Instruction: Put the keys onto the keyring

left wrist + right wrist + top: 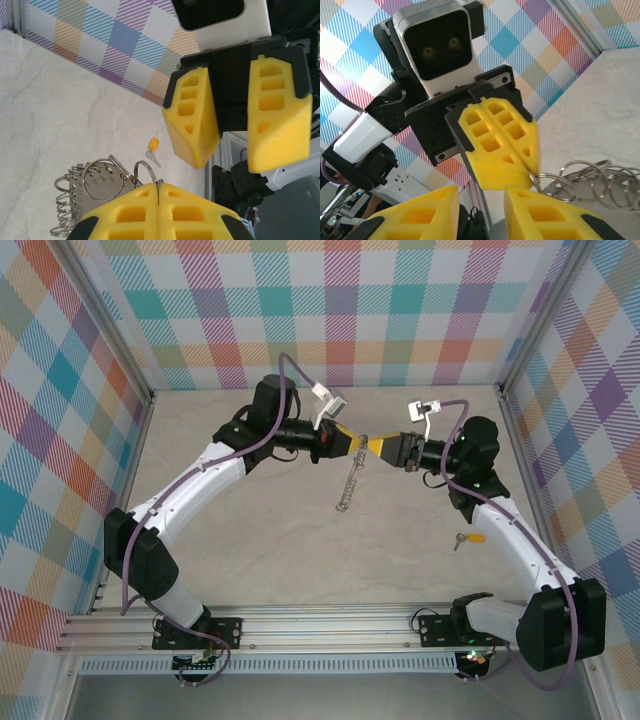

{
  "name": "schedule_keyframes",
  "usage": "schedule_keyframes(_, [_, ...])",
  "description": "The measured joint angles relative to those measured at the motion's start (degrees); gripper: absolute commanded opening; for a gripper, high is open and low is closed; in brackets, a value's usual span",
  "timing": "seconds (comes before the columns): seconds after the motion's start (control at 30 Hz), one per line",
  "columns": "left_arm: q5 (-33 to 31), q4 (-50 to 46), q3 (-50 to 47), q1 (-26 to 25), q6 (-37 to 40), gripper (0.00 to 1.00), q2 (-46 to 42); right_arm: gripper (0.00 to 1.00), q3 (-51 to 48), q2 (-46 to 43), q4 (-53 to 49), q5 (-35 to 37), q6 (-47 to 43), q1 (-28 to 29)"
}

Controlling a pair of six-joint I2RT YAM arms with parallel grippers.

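At the centre of the top view, the left tool (354,444) is pressed together on a thin loop of the keyring (347,485). The keyring trails down-frame, and its low end hangs well above the tabletop (250,540). Tip to tip with the left tool, the right tool (377,446) has its fingers apart, gripping nothing. At lower right, the yellow-headed key (468,537) lies beside the right arm (520,550).

Top view: high and far, behind the arm bases at the bottom edge, looks down on the whole table (250,550).
Left wrist view: very close, sights along the left gripper (158,189) at the lower edge, faces the right gripper (232,160) at upper right.
Right wrist view: close, tilted upward, faces back the opposite way.
All three share the keyring (349,485).
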Motion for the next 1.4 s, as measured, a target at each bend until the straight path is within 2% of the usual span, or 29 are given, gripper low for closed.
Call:
schedule_keyframes(0.83, [1.5,-1.9,1.9,0.0,0.4,0.00,0.0,0.28,0.0,3.1,-1.0,1.6,-1.2,1.9])
schedule_keyframes(1.03, [1.6,-1.9,1.9,0.0,0.4,0.00,0.0,0.16,0.4,4.0,-1.0,1.6,-1.5,2.2])
schedule_keyframes(1.13, [1.6,-1.9,1.9,0.1,0.4,0.00,0.0,0.00,0.7,4.1,-1.2,1.6,-1.9,2.2])
schedule_keyframes(1.17, [1.5,-1.9,1.9,0.2,0.4,0.00,0.0,0.00,0.8,4.1,-1.3,1.7,-1.9,2.2])
schedule_keyframes(1.2, [1.4,-1.9,1.9,0.3,0.4,0.04,0.0,0.00,0.9,4.1,-1.6,1.8,-2.7,2.2])
schedule_keyframes(1.27, [0.9,-1.7,1.9,0.3,-0.1,0.26,0.0,0.00,1.2,4.2,-2.3,2.2,-3.3,2.2])
schedule_keyframes(1.3, [-0.2,-1.7,1.9,0.2,-0.4,0.33,0.0,0.00,1.4,4.1,-2.9,2.5,-4.1,2.2])
schedule_keyframes(1.4, [-3.4,0.4,1.6,0.4,-3.3,0.45,0.0,0.00,1.8,4.1,-5.0,4.6,-6.0,2.2])
